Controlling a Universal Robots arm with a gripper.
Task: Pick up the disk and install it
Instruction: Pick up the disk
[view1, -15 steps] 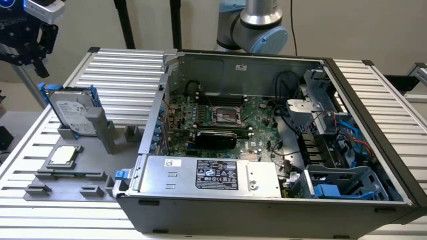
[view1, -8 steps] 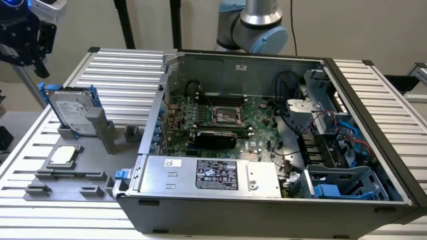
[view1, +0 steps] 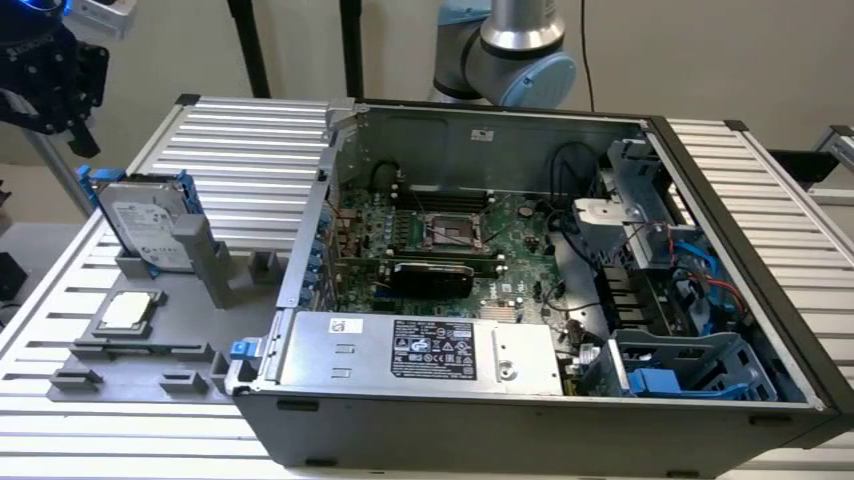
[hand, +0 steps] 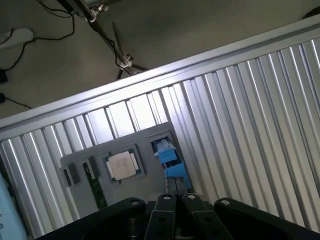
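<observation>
The disk (view1: 144, 228) is a silver-grey drive with a white label in a blue carrier, standing upright and slightly tilted in a grey holder (view1: 200, 262) on the slatted table, at the exterior view's left. From the wrist view I see the disk (hand: 167, 156) edge-on from above as a blue strip. My black gripper (view1: 67, 115) hangs well above and a little to the left of the disk, touching nothing. In the wrist view the gripper (hand: 176, 186) has its fingertips pressed together with nothing between them.
A small square CPU chip (view1: 126, 311) (hand: 122, 165) lies on the grey fixture plate beside the disk holder. The open computer case (view1: 534, 270) takes up the middle and right, with a blue drive cage (view1: 687, 365) at its near right corner. The arm's base (view1: 514, 45) stands behind the case.
</observation>
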